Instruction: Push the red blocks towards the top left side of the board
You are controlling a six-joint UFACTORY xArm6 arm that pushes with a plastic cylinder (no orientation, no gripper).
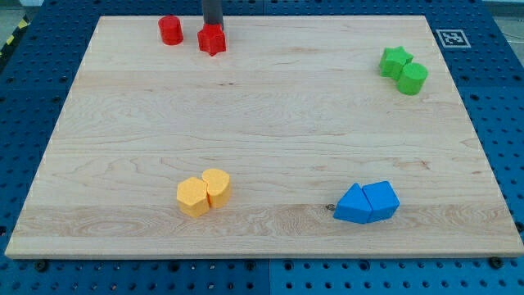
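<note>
Our arm has no hand, only a rod; my tip (213,27) sits at the table's (262,123) top edge, touching the red star (211,39) from above. The red cylinder (170,30) stands just to the star's left, apart from it, both near the top left. Green pair (403,70) top right, yellow pair (204,192) and blue pair (368,202) below.
</note>
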